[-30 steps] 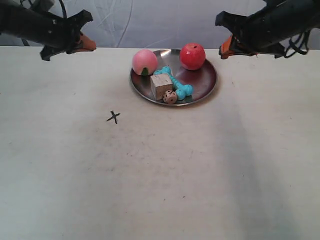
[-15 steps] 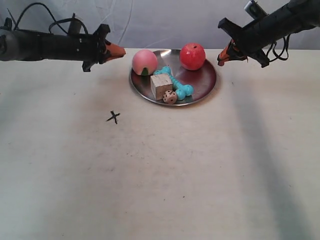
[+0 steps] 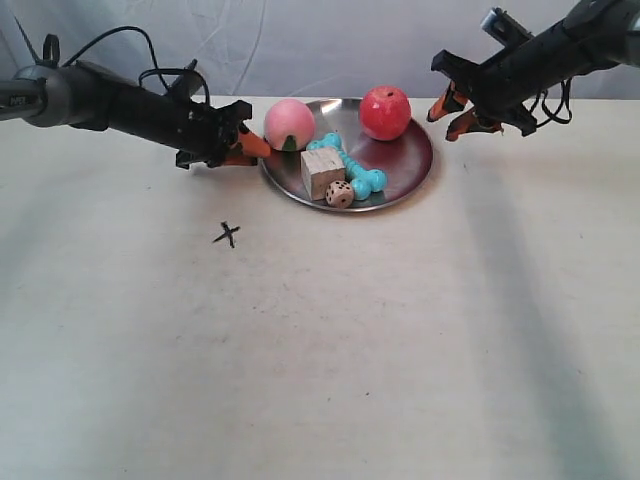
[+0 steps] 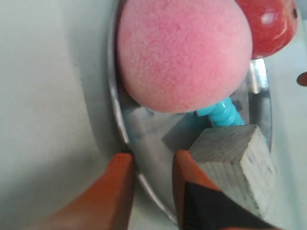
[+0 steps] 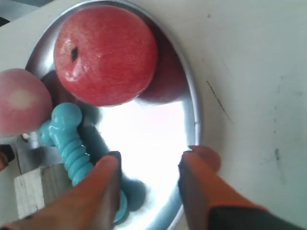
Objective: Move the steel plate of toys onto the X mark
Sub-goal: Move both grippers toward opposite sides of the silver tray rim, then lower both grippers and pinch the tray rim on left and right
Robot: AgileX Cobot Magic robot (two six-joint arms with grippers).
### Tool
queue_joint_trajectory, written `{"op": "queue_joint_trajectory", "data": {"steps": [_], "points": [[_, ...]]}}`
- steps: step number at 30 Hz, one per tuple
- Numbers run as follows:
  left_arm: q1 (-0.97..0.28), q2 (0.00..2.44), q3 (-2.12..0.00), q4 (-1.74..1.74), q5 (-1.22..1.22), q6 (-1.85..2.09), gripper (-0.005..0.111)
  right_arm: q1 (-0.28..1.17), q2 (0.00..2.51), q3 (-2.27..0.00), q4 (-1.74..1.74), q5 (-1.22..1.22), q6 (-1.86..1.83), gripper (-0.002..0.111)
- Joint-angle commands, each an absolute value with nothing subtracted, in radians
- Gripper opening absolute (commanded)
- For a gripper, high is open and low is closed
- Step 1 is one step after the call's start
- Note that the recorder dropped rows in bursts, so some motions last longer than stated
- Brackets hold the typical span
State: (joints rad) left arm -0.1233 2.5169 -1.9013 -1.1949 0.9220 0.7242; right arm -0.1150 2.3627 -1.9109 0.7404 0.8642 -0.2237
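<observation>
The steel plate [image 3: 405, 160] stands at the back of the table and holds the red apple [image 3: 385, 112], pink peach [image 3: 289, 124], turquoise bone [image 3: 350, 165], wooden cube [image 3: 322, 172] and die [image 3: 340, 193]. The X mark [image 3: 228, 234] lies on the table in front of the plate, to its left. My left gripper [image 4: 151, 158] is open with one finger on each side of the plate [image 4: 148, 129] rim, close to the peach [image 4: 184, 52] and cube [image 4: 235, 158]. My right gripper [image 5: 153, 157] is open over the opposite rim of the plate [image 5: 153, 124], near the apple [image 5: 105, 52] and bone [image 5: 67, 134].
The pale tabletop [image 3: 320, 350] stretches wide in front of the plate. A grey cloth backdrop [image 3: 300, 40] hangs behind the table's far edge. Both black arms reach in from the back corners, with cables trailing from them.
The left arm has reached right and down until its fingers straddle the plate's rim. The right gripper has spread its fingers near the opposite rim. The plate has not moved.
</observation>
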Motion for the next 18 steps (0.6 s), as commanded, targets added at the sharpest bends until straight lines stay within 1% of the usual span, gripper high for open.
{"op": "queue_joint_trajectory", "data": {"steps": [1, 5, 10, 18], "points": [[-0.133, 2.511, -1.925, -1.089, 0.882, 0.62, 0.029, -0.119, 2.373, -1.918, 0.708, 0.846, -0.236, 0.051], [-0.133, 2.511, -1.925, -1.048, 0.84, 0.597, 0.029, -0.119, 2.395, -1.918, 0.706, 0.84, -0.236, 0.047], [-0.137, 2.511, -1.925, -1.046, 0.806, 0.577, 0.029, -0.118, 2.434, -1.918, 0.74, 0.821, -0.234, 0.047], [-0.184, 2.511, -1.925, -1.025, 0.761, 0.575, 0.029, -0.083, 2.482, -1.918, 0.794, 0.816, -0.234, 0.047]]}}
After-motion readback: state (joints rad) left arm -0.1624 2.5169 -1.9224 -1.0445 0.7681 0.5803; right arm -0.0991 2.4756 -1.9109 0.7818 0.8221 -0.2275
